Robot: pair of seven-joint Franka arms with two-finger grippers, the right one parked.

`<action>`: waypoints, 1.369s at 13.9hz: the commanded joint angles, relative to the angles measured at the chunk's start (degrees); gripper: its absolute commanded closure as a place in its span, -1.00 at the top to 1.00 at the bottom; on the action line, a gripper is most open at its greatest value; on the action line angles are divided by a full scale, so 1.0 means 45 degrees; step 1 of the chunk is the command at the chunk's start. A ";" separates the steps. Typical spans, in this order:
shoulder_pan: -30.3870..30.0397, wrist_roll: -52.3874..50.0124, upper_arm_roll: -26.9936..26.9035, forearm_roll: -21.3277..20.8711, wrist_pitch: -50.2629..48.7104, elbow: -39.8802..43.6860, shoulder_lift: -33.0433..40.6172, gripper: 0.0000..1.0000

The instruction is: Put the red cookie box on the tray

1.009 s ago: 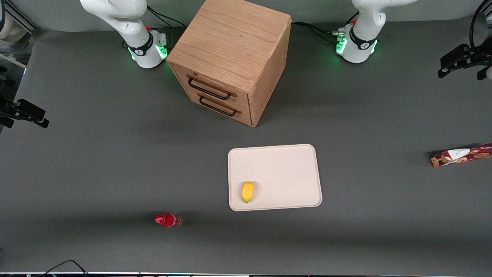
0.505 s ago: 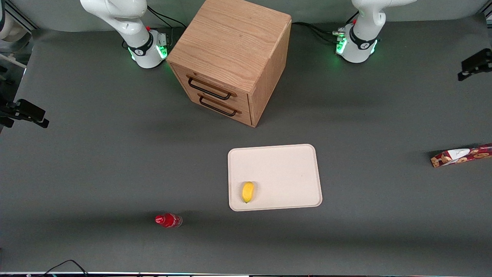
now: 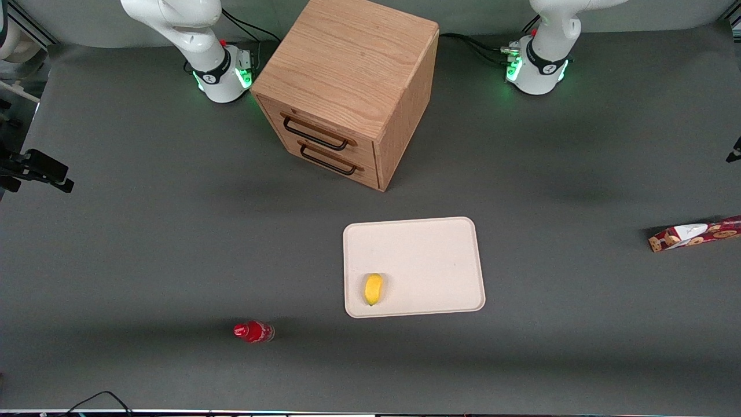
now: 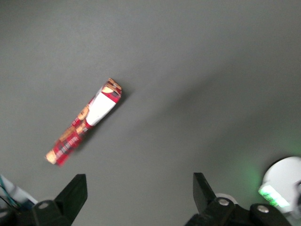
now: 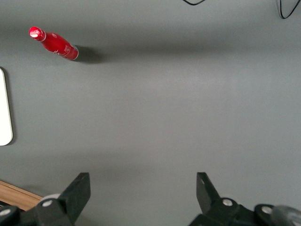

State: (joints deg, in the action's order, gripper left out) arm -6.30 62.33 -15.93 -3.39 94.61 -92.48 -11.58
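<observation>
The red cookie box (image 3: 694, 233) lies flat on the grey table at the working arm's end, cut off by the edge of the front view. In the left wrist view the box (image 4: 84, 121) lies on bare table, clear of the fingers. My left gripper (image 4: 139, 195) is open and empty, above the table and apart from the box. Only a black bit of it (image 3: 736, 150) shows in the front view, farther from the camera than the box. The cream tray (image 3: 428, 249) lies mid-table in front of the cabinet.
A small yellow fruit (image 3: 373, 289) lies on the tray near its front corner. A wooden drawer cabinet (image 3: 347, 87) stands farther from the camera than the tray. A small red bottle (image 3: 253, 332) lies toward the parked arm's end, near the front edge.
My left gripper has moved out toward the working arm's end of the table and has nearly left the front view. The box, tray and bottle have not moved.
</observation>
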 commanded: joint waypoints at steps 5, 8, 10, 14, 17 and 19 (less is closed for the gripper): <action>-0.0240 0.5714 -0.1615 0.1476 0.2546 0.0766 -0.4140 1.00; -0.0513 0.6752 -0.1655 0.1516 0.3523 0.0747 -0.5100 1.00; -0.0845 0.7589 -0.1655 0.2214 0.4381 0.0747 -0.5588 1.00; -0.0944 0.8669 -0.1987 0.3371 0.5341 0.0630 -0.6410 1.00; -0.1060 0.8649 -0.1987 0.3585 0.5362 0.0552 -0.6528 0.45; -0.1061 0.8630 -0.2007 0.4247 0.5420 0.0552 -0.6761 -0.24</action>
State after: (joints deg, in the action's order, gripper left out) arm -11.03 99.76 -24.37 12.99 118.80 -90.81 -40.81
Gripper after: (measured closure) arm 0.141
